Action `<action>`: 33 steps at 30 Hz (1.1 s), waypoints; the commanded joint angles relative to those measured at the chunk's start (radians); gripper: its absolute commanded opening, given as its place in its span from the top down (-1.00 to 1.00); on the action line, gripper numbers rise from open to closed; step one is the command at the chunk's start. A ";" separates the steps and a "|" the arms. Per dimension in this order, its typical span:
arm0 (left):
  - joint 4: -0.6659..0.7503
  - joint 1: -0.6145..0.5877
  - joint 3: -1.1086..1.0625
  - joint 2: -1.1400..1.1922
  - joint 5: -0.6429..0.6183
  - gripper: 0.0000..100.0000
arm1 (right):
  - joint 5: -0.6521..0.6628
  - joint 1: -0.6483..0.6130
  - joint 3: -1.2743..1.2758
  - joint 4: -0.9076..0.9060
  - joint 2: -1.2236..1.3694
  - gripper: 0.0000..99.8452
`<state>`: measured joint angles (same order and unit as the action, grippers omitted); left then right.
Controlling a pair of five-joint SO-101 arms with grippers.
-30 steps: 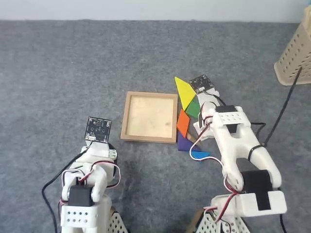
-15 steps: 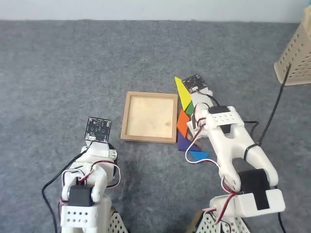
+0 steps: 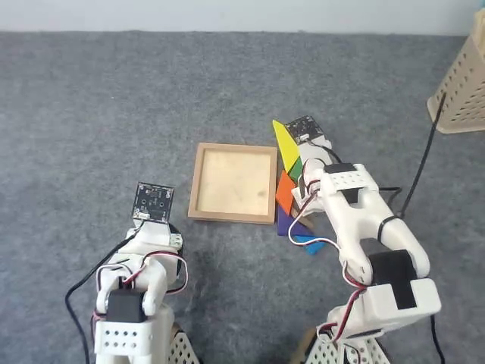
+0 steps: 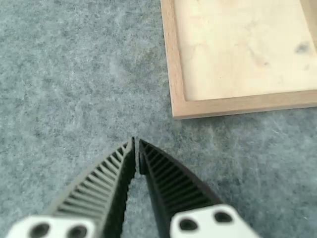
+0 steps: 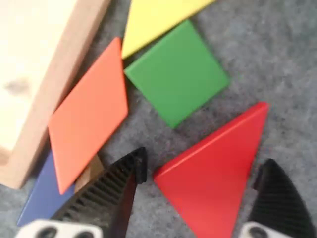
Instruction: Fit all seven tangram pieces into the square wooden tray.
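We see the square wooden tray [image 3: 195, 182] lying flat near the middle of the bench [image 3: 114, 98], and every tangram piece we can make out lies outside it, clustered on the bench along the tray's right side. Farthest from the arms is the yellow triangle [image 3: 286, 142], beside the tray's far right corner. The green square [image 3: 298, 168] sits just beside it, one corner turned toward the orange parallelogram [image 3: 284, 191]. The parallelogram lies close along the tray's right rim, though we cannot tell whether the two touch. Toward the bench's front edge, a purple triangle [image 3: 287, 221] lies by the tray's near right corner, and a blue triangle [image 3: 310, 243] sits just past it on the side away from the tray. The right arm [image 3: 364, 227] stretches over this cluster. Its wrist view shows the red triangle [image 5: 213, 168] flat on the bench near the green square, apart from it. The right jaws are spread wide, one on either side of the red triangle, and one tip is just beside the triangle's corner nearest the parallelogram. A sliver of a tan piece [image 5: 92, 171] shows beside that jaw, mostly hidden. The left arm [image 3: 136, 288] stands at the bench's front left. The left jaws are pressed together to a thin slit and point at grey bench just short of the tray's near left corner. A pale perforated basket [image 3: 462, 76] stands at the bench's far right edge, with a black cable [image 3: 422, 167] running past it.
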<state>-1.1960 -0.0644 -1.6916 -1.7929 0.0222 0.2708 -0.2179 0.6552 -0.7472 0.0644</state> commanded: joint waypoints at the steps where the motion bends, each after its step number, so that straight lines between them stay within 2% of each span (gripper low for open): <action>1: -0.005 -0.005 0.005 -0.003 -0.009 0.98 | -0.015 0.045 -0.052 -0.016 -0.007 0.50; 12: -0.005 -0.005 0.005 -0.003 -0.009 0.98 | 0.049 0.051 -0.071 -0.108 -0.008 0.42; 17: -0.005 -0.005 0.005 -0.003 -0.009 0.98 | 0.094 0.048 -0.072 -0.151 -0.021 0.27; 25: -0.005 -0.005 0.005 -0.003 -0.009 0.98 | 0.163 0.048 0.015 -0.165 -0.157 0.28; 33: -0.005 -0.005 0.005 -0.003 -0.009 0.98 | 0.160 0.042 -0.034 -0.163 -0.031 0.33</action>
<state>-1.1960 -0.0644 -1.6916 -1.7929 0.0222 0.4166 -0.1795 0.6736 -0.9083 0.0184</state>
